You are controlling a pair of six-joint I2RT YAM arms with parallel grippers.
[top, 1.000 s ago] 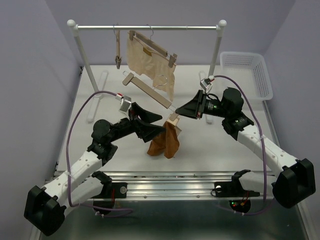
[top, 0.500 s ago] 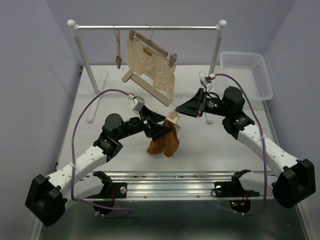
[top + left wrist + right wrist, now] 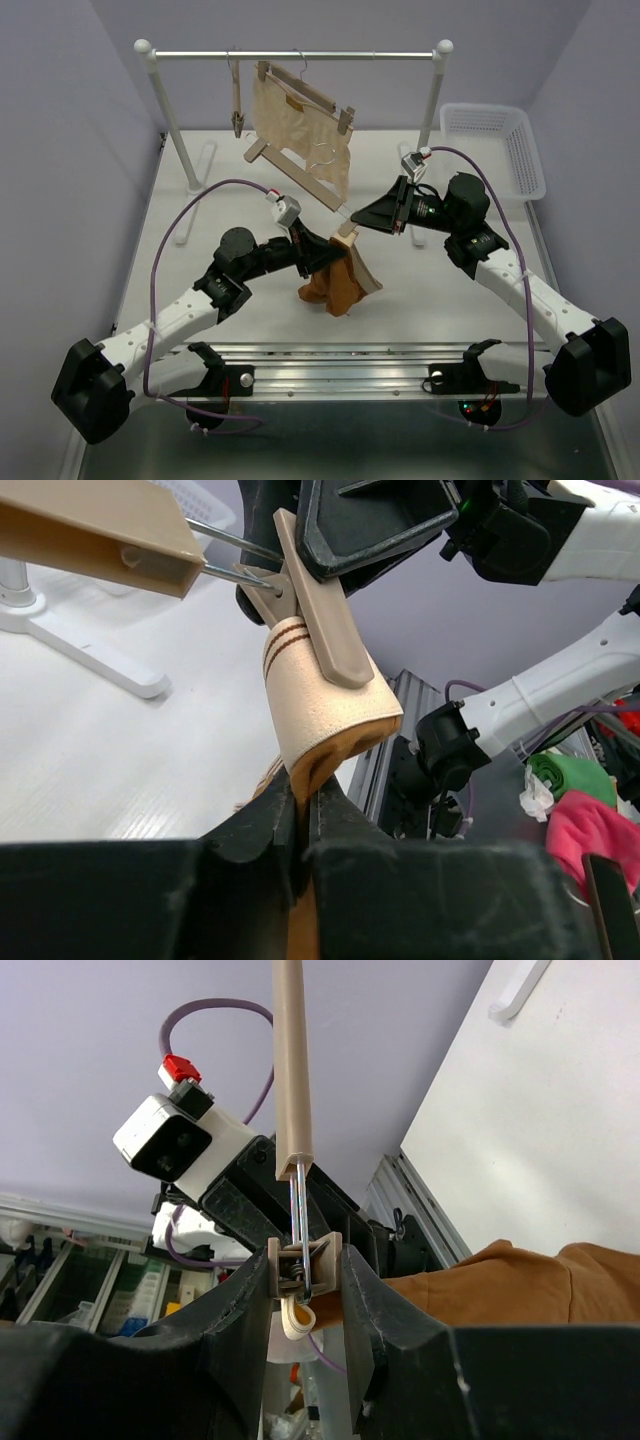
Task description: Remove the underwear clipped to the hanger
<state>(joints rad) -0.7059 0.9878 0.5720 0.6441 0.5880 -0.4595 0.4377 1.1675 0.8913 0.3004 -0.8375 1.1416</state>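
Note:
The rust-orange underwear (image 3: 333, 285) hangs by its cream waistband (image 3: 318, 708) from the end clip (image 3: 318, 600) of a wooden hanger (image 3: 295, 180) held slanting over the table. My left gripper (image 3: 338, 253) is shut on the orange cloth just under that waistband (image 3: 303, 802). My right gripper (image 3: 352, 222) is shut on the clip (image 3: 307, 1257), one finger on each side, with the hanger bar (image 3: 292, 1060) rising from it and the orange underwear (image 3: 520, 1285) beyond. The pale beige underwear (image 3: 300, 122) stays clipped to a second hanger on the rail.
A clothes rack (image 3: 295, 56) spans the back of the table on two white posts. A bare clip hanger (image 3: 237, 108) hangs at its left. A white basket (image 3: 497, 140) sits at the back right. A metal rail (image 3: 350, 360) runs along the near edge.
My left gripper has moved right and down to the orange underwear and shut on it below the waistband. The right gripper and the hanger have stayed in place.

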